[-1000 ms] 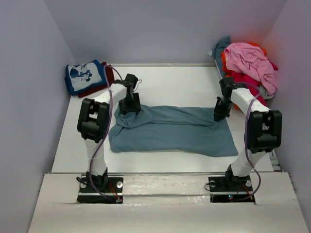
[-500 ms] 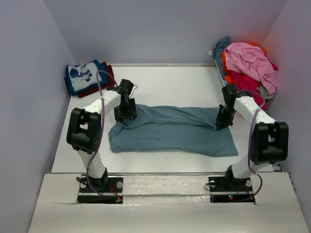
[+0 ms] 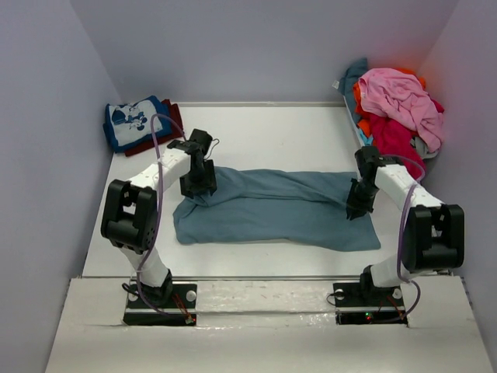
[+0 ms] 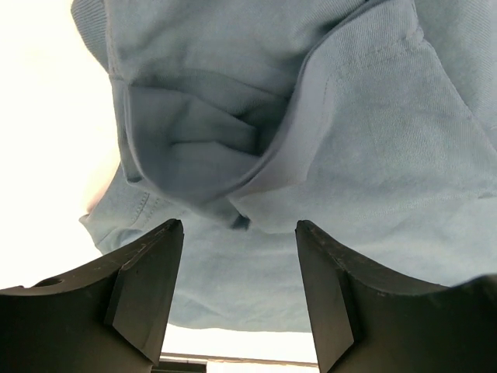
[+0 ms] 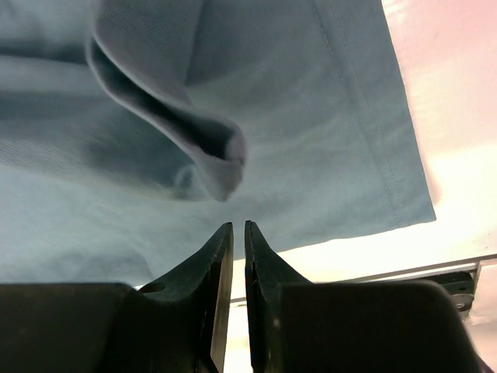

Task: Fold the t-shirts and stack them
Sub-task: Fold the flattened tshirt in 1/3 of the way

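Best now: closing the wide-open left gripper (image 4: 238, 227) on the slate-blue t-shirt's (image 3: 272, 210) bunched left end and opening the pinched-together, empty right gripper (image 5: 234, 225) at its right end.

- You find no readable words, numbers or brand marks anywhere in these views.
- The folded blue t-shirt (image 3: 133, 124) shows you only a white cartoon figure, with no letters you can make out.

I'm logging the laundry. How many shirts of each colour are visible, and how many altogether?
Slate-blue cloth t-shirt, spread flat: 1
Blue cartoon-print t-shirt, folded: 1
Dark red t-shirt beneath it: 1
Pink t-shirt, heaped: 1
Red t-shirt, heaped: 1
Orange t-shirt, heaped: 1
Teal t-shirt, heaped: 1
Grey t-shirt, heaped: 1
Total: 8 visible
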Motion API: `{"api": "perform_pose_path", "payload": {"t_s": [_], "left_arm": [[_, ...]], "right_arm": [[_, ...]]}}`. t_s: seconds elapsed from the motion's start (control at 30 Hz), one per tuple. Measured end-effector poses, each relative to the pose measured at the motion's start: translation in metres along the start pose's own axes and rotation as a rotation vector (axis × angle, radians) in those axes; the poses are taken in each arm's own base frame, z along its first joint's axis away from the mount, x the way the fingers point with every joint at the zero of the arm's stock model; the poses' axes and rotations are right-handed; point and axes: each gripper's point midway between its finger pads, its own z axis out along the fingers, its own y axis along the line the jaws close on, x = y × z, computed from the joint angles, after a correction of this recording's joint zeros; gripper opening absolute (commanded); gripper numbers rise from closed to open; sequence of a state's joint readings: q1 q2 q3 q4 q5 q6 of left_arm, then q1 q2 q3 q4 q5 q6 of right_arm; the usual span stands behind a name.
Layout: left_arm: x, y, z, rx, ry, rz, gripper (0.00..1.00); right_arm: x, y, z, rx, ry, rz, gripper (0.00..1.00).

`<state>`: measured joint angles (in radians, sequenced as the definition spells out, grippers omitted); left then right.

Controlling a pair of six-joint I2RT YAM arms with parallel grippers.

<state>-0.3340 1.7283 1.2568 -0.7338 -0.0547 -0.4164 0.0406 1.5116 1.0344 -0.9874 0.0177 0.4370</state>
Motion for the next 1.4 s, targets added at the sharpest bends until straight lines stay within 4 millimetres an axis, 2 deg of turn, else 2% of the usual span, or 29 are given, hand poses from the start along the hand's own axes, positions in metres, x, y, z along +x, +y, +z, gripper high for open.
{"api": "perform_pose_path", "payload": {"t_s": [0.17, 0.27, 0.37, 0.43, 0.5, 0.53, 0.6, 0.7, 0.87, 0.93, 1.3, 1.4], "left_arm": [[0.006, 0.006, -0.010, 0.002, -0.024, -0.003, 0.71], [0.014, 0.012, -0.015, -0.006, -0.023, -0.010, 0.71], [0.011, 0.013, -0.018, -0.013, -0.041, -0.014, 0.71], [0.008, 0.012, -0.019, -0.016, -0.043, -0.015, 0.71], [-0.002, 0.008, -0.021, -0.009, -0.058, -0.016, 0.71], [-0.008, 0.005, -0.022, -0.004, -0.067, -0.017, 0.71], [-0.017, 0.000, -0.023, 0.003, -0.082, -0.019, 0.71], [-0.027, -0.005, -0.024, 0.010, -0.100, -0.019, 0.71], [-0.035, -0.008, -0.019, 0.008, -0.101, -0.009, 0.71], [-0.035, -0.009, -0.016, 0.005, -0.096, -0.005, 0.71], [-0.033, -0.008, -0.009, -0.003, -0.080, 0.016, 0.71], [-0.033, -0.008, -0.007, -0.004, -0.076, 0.021, 0.71]], "right_arm": [[0.013, -0.006, 0.002, 0.006, 0.013, 0.011, 0.18], [0.013, -0.006, 0.002, 0.007, 0.014, 0.016, 0.19], [0.012, -0.005, 0.002, 0.005, 0.009, 0.021, 0.23], [0.009, -0.004, 0.000, 0.007, 0.009, 0.025, 0.30], [-0.004, 0.001, -0.001, 0.007, -0.010, 0.029, 0.36], [-0.008, 0.003, -0.001, 0.007, -0.015, 0.031, 0.45], [-0.023, 0.009, -0.003, 0.005, -0.035, 0.031, 0.56], [-0.034, 0.012, -0.006, 0.003, -0.055, 0.029, 0.59], [-0.062, 0.021, -0.015, 0.001, -0.115, 0.030, 0.60], [-0.067, 0.022, -0.017, 0.003, -0.126, 0.031, 0.60], [-0.070, 0.018, -0.013, 0.039, -0.127, 0.028, 0.60], [-0.071, 0.017, -0.012, 0.045, -0.129, 0.025, 0.55]]}}
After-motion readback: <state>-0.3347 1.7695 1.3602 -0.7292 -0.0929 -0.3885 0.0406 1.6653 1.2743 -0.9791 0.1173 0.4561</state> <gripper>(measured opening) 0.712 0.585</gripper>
